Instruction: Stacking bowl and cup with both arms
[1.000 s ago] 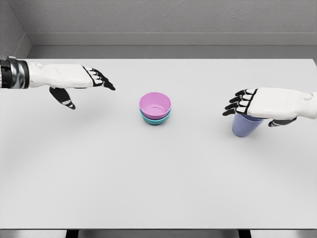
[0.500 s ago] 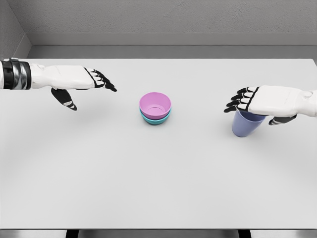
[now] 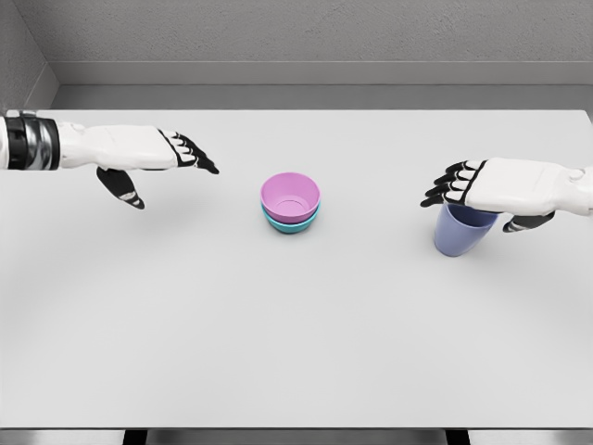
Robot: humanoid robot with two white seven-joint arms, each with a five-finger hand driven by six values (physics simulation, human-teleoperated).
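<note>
The cup [image 3: 460, 237], blue and upright, stands on the table [image 3: 296, 352] at our right, directly under our right hand [image 3: 482, 188], whose fingers are spread flat over its rim, gripping nothing. We judge it light, rigid and smooth-walled; a wrap around its side would serve best. At centre, well apart, a pink bowl [image 3: 291, 197] sits nested in a teal bowl [image 3: 293, 223]; the pink one looks empty. Our left hand [image 3: 153, 153] hovers open at far left.
</note>
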